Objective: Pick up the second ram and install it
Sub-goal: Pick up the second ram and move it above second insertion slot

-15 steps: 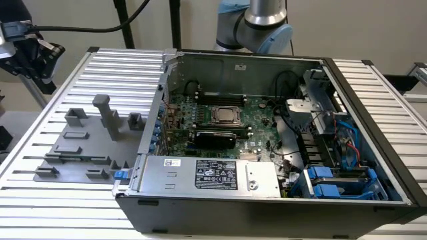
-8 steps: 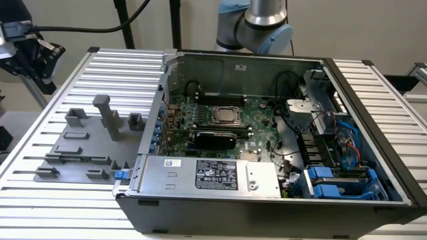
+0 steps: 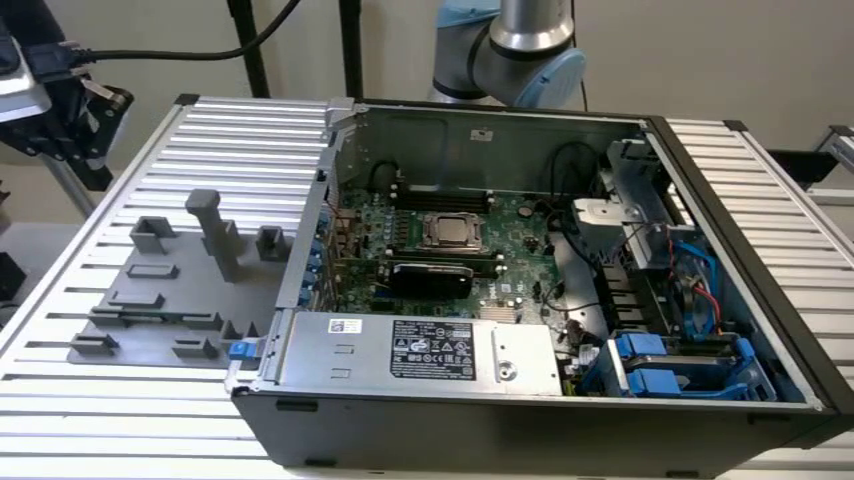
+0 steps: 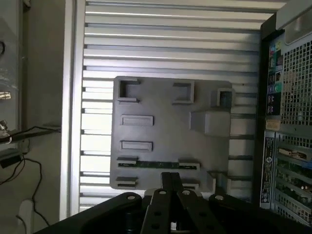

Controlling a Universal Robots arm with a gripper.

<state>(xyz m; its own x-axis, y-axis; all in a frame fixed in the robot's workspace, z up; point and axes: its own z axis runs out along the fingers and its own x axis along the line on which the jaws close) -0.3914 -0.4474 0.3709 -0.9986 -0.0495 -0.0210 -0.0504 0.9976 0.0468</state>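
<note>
The arm's black pincer (image 4: pixel 170 177) is hanging over one edge of the flat grey plastic fixture tray (image 4: pixel 165 97), which is resting on the ribbed aluminium table (image 4: pixel 170 53). The pincer is shut. It is not holding the task's piece: the second ram (image 4: pixel 157 164), a thin, narrow green circuit-board stick, is sitting in the tray between two small grey end holders, just below and slightly ahead of the pincer and apart from it. Farther ahead of the pincer, a tall grey plastic post (image 3: pixel 203 215) is standing up from the tray. Off to the pincer's side, past the tray's edge, the open black metal computer case (image 4: pixel 292 122) is lying with the large green motherboard (image 3: pixel 507 225) facing up inside it.

The risks, as I judge them, are coming from how slim the stick is and how closely its holders are hugging it. A descent even slightly off its line would be landing on a holder or catching only one corner, leaving the stick tilted in the grip. A tilted stick would be jamming against its slot on the motherboard rather than seating. A low carry toward the case would be risking a knock on the post or the case wall.
</note>
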